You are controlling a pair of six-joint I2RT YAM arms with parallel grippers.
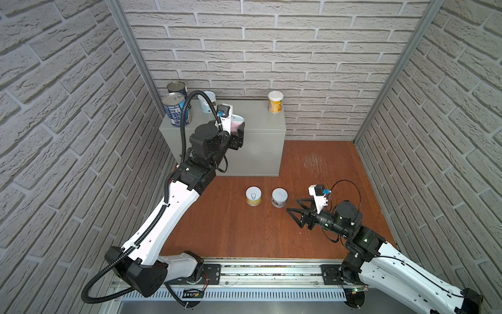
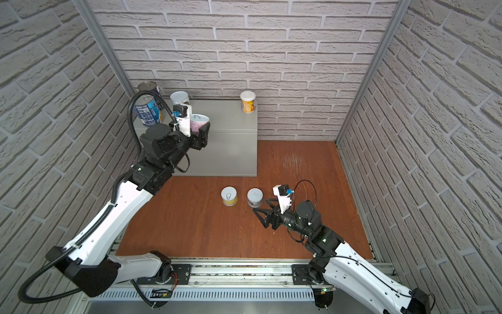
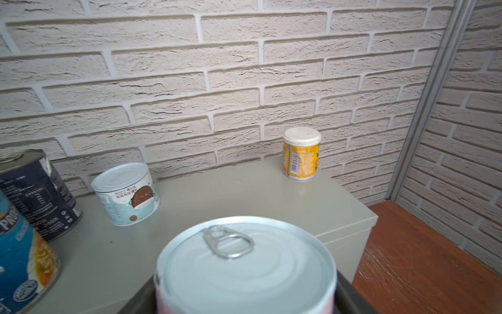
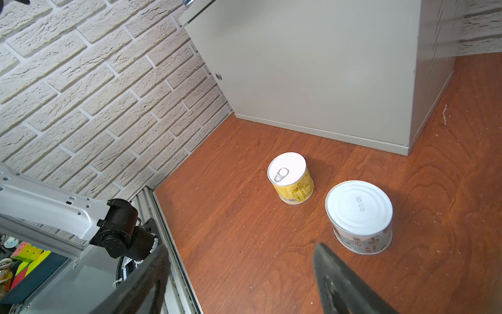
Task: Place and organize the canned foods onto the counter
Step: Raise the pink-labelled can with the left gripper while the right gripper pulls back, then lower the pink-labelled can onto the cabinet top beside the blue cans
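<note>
Pink-labelled can, its label cut off by the frame, is clamped in the left gripper over the front edge of the counter; whether it touches the top is hidden. Two blue cans stand at its back left corner, a pale can partly behind the cable, a yellow can back right. Right gripper hangs open beside two floor cans.

Four upright cans are carried by the grey counter. Two short cans are borne by the wooden floor.
</note>
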